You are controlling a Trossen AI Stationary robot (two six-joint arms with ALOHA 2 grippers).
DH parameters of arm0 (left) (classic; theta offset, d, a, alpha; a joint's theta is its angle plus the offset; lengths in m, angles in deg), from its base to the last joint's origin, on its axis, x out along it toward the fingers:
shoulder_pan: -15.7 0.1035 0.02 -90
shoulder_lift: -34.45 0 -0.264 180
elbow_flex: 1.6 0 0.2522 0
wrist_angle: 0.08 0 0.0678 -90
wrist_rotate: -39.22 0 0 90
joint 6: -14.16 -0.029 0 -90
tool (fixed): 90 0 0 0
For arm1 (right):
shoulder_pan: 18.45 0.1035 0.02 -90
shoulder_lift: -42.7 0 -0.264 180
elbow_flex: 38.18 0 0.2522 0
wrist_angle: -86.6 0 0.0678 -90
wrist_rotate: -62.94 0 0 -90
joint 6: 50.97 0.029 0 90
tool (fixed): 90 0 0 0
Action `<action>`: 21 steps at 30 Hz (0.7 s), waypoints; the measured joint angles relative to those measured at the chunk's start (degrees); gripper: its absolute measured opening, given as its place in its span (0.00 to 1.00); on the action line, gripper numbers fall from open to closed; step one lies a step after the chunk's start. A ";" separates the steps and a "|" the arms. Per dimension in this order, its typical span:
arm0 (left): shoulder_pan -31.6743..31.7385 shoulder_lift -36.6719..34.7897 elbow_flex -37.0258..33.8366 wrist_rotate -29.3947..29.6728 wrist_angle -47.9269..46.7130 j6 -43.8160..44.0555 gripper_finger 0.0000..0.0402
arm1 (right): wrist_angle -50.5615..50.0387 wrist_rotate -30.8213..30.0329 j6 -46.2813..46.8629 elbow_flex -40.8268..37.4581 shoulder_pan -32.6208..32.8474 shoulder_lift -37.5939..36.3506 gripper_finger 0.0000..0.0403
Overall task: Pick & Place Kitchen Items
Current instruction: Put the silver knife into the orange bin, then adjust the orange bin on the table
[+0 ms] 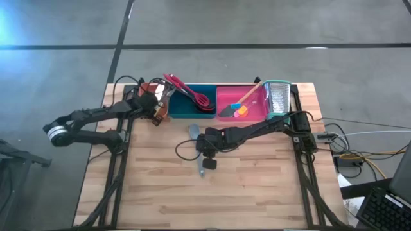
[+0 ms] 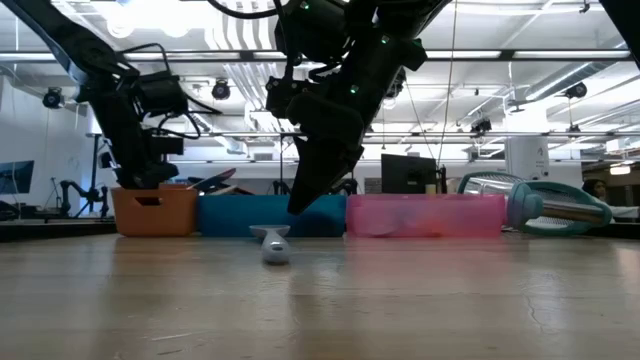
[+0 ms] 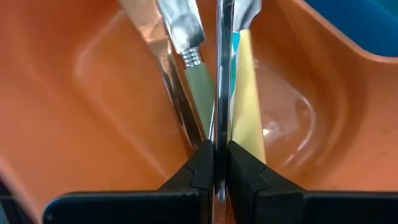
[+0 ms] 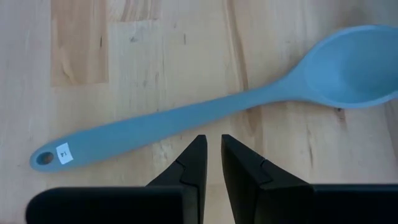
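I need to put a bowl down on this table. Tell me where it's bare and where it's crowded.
Bare wood: the whole near part of the table, in front of the grey spoon, plus the strip below the left arm. Crowded: the far edge, with the orange tray, teal tray, pink tray and grater; the right gripper hangs over the spoon.

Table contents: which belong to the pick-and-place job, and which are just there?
Job items:
grey-blue spoon, under the right gripper
red utensils in the teal tray
metal utensil in the left gripper

Just there:
box grater
orange tray
pink tray
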 joint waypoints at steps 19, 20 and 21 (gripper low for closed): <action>-0.04 4.18 9.28 -1.67 -8.73 1.39 0.49 | -0.12 0.09 0.00 -0.19 0.02 0.00 0.11; -0.04 3.57 9.29 -1.84 -9.27 1.69 0.51 | -0.12 0.09 0.03 -0.22 0.02 0.00 0.11; -0.04 2.93 9.35 -1.87 -9.82 1.87 0.51 | -0.12 0.09 0.27 -0.22 0.02 0.00 0.11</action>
